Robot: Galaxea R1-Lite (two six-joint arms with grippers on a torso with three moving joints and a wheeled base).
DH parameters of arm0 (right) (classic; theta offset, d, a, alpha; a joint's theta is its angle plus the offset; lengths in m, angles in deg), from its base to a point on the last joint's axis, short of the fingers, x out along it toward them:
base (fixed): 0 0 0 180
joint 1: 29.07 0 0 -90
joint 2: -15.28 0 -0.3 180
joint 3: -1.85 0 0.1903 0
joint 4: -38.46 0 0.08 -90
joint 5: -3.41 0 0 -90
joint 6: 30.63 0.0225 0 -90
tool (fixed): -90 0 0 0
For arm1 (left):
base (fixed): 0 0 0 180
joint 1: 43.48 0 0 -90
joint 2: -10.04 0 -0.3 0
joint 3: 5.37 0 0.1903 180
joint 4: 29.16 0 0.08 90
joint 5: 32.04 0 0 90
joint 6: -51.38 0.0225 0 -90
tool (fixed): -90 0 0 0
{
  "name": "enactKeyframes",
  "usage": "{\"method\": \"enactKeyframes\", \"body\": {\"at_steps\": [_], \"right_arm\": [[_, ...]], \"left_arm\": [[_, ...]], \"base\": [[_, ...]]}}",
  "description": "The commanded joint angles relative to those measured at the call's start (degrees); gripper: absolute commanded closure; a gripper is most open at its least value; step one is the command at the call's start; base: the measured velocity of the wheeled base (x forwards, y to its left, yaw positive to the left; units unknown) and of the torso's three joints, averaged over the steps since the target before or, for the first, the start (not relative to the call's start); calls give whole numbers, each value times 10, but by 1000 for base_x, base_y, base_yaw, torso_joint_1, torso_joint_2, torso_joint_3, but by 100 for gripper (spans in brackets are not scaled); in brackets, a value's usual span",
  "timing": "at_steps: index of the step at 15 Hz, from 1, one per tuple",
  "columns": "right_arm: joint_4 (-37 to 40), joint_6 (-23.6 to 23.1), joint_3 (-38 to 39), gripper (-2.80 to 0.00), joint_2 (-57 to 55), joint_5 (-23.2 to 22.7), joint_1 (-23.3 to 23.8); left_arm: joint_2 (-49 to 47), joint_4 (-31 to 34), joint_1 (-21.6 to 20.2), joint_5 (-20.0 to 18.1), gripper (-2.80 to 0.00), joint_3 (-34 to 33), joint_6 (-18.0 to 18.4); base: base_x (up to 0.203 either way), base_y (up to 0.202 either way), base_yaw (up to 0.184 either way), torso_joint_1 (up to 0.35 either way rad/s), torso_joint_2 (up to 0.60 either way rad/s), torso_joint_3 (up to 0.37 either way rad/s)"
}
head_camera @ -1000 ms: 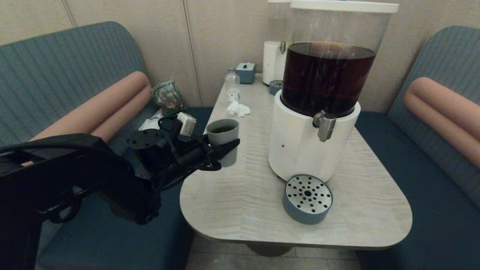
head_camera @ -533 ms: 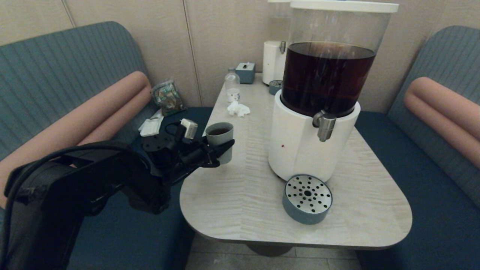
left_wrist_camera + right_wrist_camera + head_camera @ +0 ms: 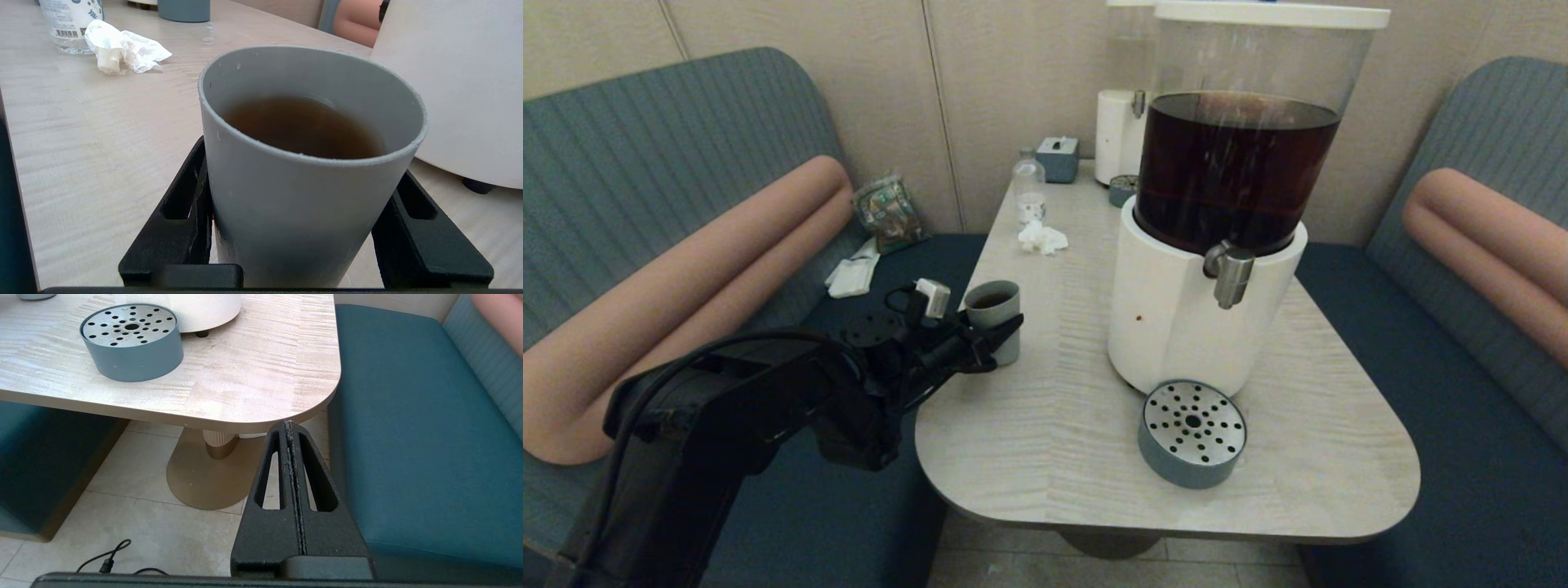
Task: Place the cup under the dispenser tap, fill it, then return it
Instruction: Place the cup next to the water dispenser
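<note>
Left claw (image 3: 1005, 335) grips cup (image 3: 994, 314).

Cup (image 3: 302, 196) base hidden; dispenser tank lid cropped.

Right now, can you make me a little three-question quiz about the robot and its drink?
1. True or false: the cup has brown drink inside.
2. What holds the cup? A) the left gripper B) the right gripper C) nothing
3. Fill in: the dispenser tap hangs above the round drip ____.

Key: 1 true. 2 A; the right gripper is shut and parked below the table edge. 3 tray.
</note>
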Motion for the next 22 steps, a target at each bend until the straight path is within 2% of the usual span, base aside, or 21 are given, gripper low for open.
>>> {"method": "enactKeyframes", "body": {"at_steps": [1,5,6,10,13,22], "right_arm": [[0,0,0,0,0,-1,0],[0,0,0,0,0,-1,0],[0,-1,0,0,0,0,0],[0,0,0,0,0,0,0],[0,0,0,0,0,0,0],[0,0,0,0,0,-1,0]], "left_arm": [[-10,1,0,-1,0,0,-2],[-5,1,-2,-1,0,-8,-1],[-4,1,-2,-1,-280,-14,-1],[7,1,-1,-2,-280,-20,-1],[29,1,-1,-2,-280,-59,-1],[193,1,0,-2,-280,-283,-1]], "base": [[0,0,0,0,0,0],[0,0,0,0,0,0],[0,0,0,0,0,0],[0,0,0,0,0,0],[0,0,0,0,0,0],[0,0,0,0,0,0]]}}
